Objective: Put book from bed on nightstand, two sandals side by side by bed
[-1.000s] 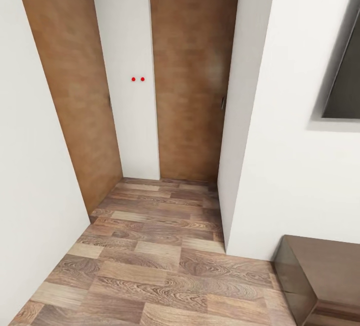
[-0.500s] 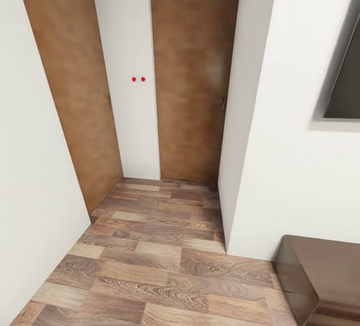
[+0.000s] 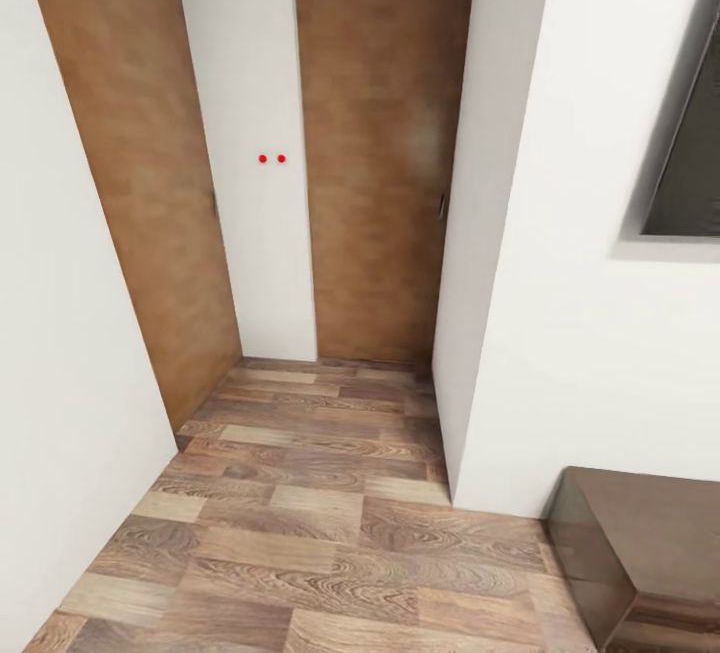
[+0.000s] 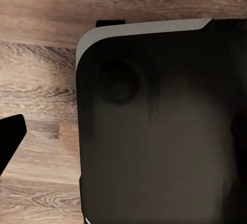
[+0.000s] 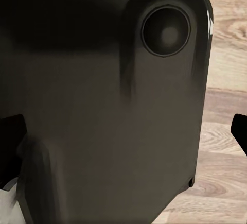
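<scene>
1. Nightstand: a low, dark brown, glossy wood cabinet at the near right corner of the head view. Part of its flat top and its left side panel show, and the frame cuts off the remainder. Its visible long edge runs from the far left toward the near right. It stands on the floor close to the white wall behind it.
2. Floor: wood planks in mixed light and mid-brown tones, with the plank lines running left to right across the hallway.
3. Doors: two plain brown wooden doors, both closed. The left door is set in the left wall. The far door faces the camera at the end of the short passage, with a small dark handle on its right edge.
4. Wall marks: two small red dots sit side by side on the white wall strip between the two doors.
5. Window: a dark, grey-framed panel at the right edge, probably a window, though too little shows to be sure.
6. Wrist views: each shows a large dark rounded body of the robot above the wood floor.
7. Jaws: only black slivers appear at the frame edges, so I cannot tell whether either pair is open or closed. The nightstand lies well apart from both.
</scene>
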You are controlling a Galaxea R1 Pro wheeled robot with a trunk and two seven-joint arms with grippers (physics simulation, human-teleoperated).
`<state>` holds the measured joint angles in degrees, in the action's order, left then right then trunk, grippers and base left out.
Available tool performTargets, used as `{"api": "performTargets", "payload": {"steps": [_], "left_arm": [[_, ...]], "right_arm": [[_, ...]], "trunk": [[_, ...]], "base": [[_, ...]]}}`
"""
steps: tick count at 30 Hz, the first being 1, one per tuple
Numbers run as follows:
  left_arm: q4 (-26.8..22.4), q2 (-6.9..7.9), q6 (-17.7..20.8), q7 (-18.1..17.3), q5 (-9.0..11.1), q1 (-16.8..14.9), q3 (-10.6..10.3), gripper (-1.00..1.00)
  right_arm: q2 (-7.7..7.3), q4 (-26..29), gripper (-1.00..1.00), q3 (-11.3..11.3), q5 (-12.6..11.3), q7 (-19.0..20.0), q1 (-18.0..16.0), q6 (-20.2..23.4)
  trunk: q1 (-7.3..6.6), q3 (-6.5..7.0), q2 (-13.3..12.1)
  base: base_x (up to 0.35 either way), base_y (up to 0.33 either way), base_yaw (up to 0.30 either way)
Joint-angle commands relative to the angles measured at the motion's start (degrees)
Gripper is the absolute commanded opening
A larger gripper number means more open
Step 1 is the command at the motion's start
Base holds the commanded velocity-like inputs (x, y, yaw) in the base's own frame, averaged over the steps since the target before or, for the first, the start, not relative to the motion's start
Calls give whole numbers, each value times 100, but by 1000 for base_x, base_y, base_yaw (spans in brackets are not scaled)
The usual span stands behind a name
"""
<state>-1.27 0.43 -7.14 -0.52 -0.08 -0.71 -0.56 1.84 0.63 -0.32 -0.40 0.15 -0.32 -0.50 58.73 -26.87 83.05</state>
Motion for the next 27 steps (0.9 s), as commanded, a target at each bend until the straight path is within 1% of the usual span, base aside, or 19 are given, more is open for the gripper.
{"api": "performTargets", "payload": {"steps": [1, 4, 8, 20, 23, 27], "left_arm": [[4, 1, -20, -6, -1, -2, -5, 100], [4, 1, -19, -4, -1, -3, -5, 100], [4, 0, -21, -2, -1, -4, -5, 100], [4, 1, -20, -4, -1, -3, -5, 100], [4, 1, -19, -6, -1, -4, -5, 100], [4, -2, -22, -5, -1, -5, -5, 100]], "right_arm": [[1, -1, 100, -3, -4, 2, -3, -7], [1, -1, 100, -6, -4, 3, -3, -8], [1, -11, 100, -8, -4, 3, -3, -8], [1, -14, 100, -8, -4, 1, -3, -8], [1, -12, 100, -7, -4, 2, -3, -9], [1, -11, 100, -5, -4, 2, -3, -9]], "trunk": [[0, -6, 3], [0, -6, 3], [0, -6, 3], [0, -6, 3], [0, -6, 3], [0, -6, 3]], "base": [[0, 64, -198], [0, 80, -208], [0, 42, -110], [4, 22, -24], [86, 118, -40], [149, 120, -169]]}}
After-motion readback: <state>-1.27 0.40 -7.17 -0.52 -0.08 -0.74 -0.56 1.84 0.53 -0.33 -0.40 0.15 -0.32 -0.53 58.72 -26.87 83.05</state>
